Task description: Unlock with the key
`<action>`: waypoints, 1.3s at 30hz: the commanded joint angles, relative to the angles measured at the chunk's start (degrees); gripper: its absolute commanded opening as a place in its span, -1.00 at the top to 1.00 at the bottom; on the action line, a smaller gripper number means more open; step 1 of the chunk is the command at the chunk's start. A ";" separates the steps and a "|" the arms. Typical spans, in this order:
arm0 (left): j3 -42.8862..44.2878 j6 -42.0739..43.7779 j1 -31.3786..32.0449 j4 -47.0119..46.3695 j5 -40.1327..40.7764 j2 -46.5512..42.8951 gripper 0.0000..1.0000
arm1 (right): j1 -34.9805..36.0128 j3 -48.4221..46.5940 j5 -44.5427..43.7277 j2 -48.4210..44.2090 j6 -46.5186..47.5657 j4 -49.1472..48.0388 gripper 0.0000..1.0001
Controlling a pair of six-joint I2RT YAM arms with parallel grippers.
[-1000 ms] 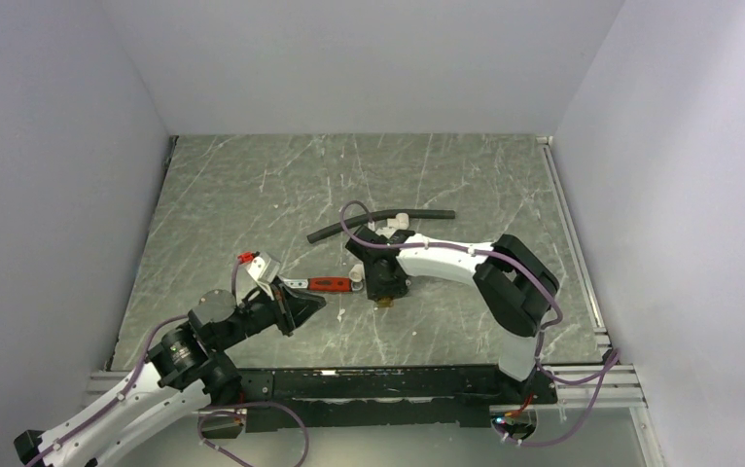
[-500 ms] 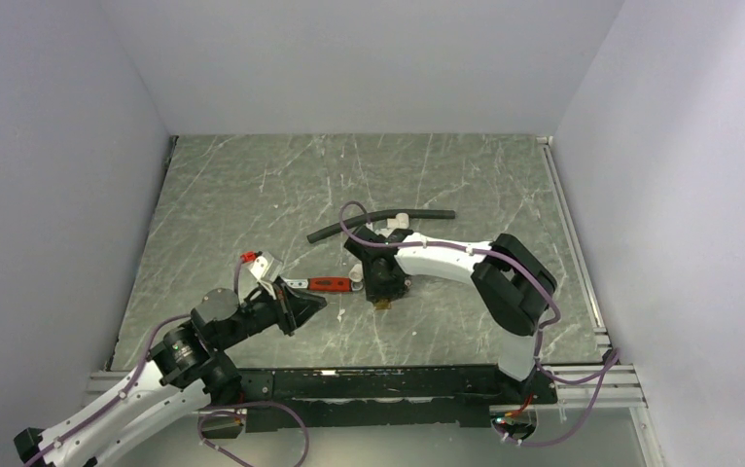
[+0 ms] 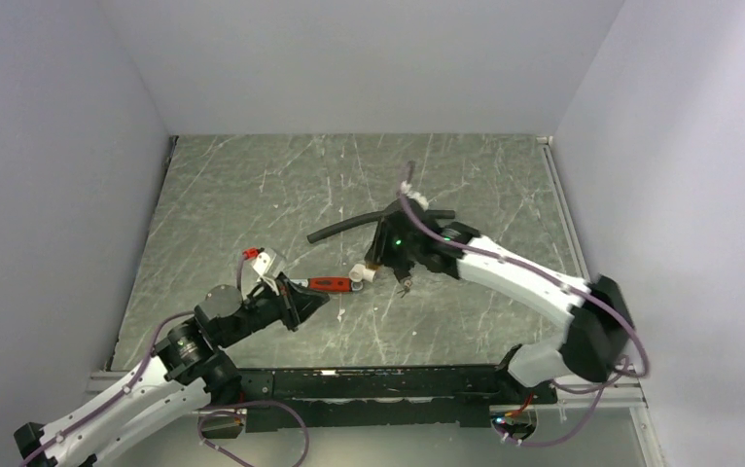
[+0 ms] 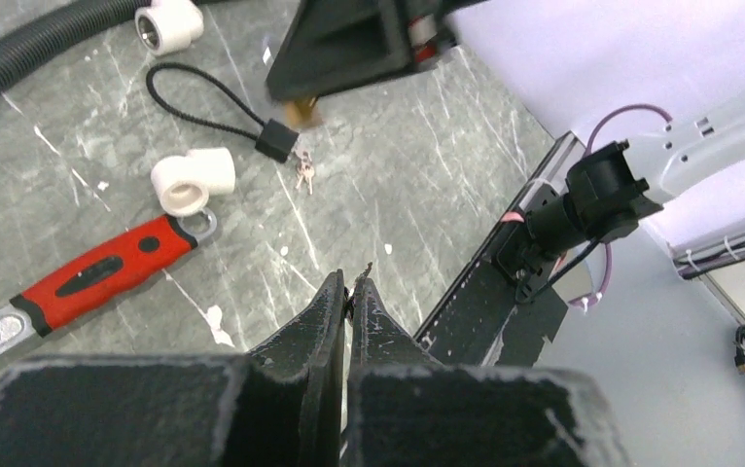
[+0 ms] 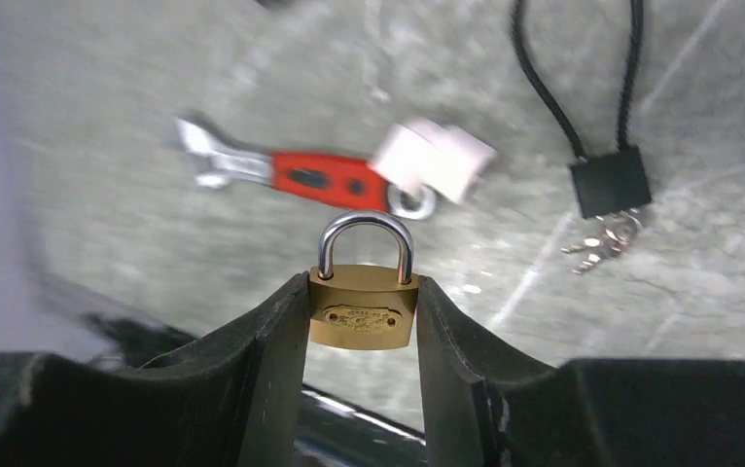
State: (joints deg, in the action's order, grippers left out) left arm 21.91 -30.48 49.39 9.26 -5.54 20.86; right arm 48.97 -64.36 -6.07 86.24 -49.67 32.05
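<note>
- Our right fingers (image 5: 271, 331) pinch the brass padlock (image 5: 362, 313) by its two sides. They hold it clear of the tabletop (image 3: 252, 195), with the shackle (image 5: 365, 238) up and shut. The keyhole end is hidden from the right wrist view.
- Our left fingers (image 4: 325, 311) are pressed together above the tabletop, near the padlock but apart from it. A thin sliver shows at their tips. We take it for the key (image 4: 366, 269), pinched there, though it is too small to be sure.
- We judge the step in hand to be bringing the key to the keyhole. The lock is not yet open.
- So little of the key stands proud that a slightly off-line approach could strike the padlock's body. That could twist the key in our grip or push it back between the fingers.
- The padlock is held only by its smooth sides. A push from the key could make it swivel or slide out, and the turning force could do the same.
- If the key drops, it falls near the red-handled wrench (image 4: 106, 268) and the white pipe elbow (image 4: 192, 180). A small bunch of keys (image 5: 602, 241) also lies there, touching the black cable lock (image 5: 610, 180). We could then pick up the wrong key.
- Both pairs of fingers must meet in a tight space. An angle misjudged by either arm could knock them together and loosen either grip.
</note>
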 commanded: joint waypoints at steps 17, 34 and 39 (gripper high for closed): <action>-7.96 1.29 1.54 -74.73 17.33 28.29 1.00 | -1.77 17.73 -10.91 -29.73 -50.26 -27.49 1.00; -0.49 7.57 8.27 -89.24 21.91 45.78 1.00 | 2.77 17.26 -19.62 -30.88 -51.21 -29.87 1.00; -0.20 7.68 8.66 -89.01 22.02 46.58 1.00 | 2.98 17.25 -20.67 -31.54 -51.01 -29.64 1.00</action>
State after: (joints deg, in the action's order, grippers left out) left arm 19.97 -24.64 57.52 -76.29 15.00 66.89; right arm 51.70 -46.52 -23.75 56.51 -100.14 6.46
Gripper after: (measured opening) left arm 0.056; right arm 0.428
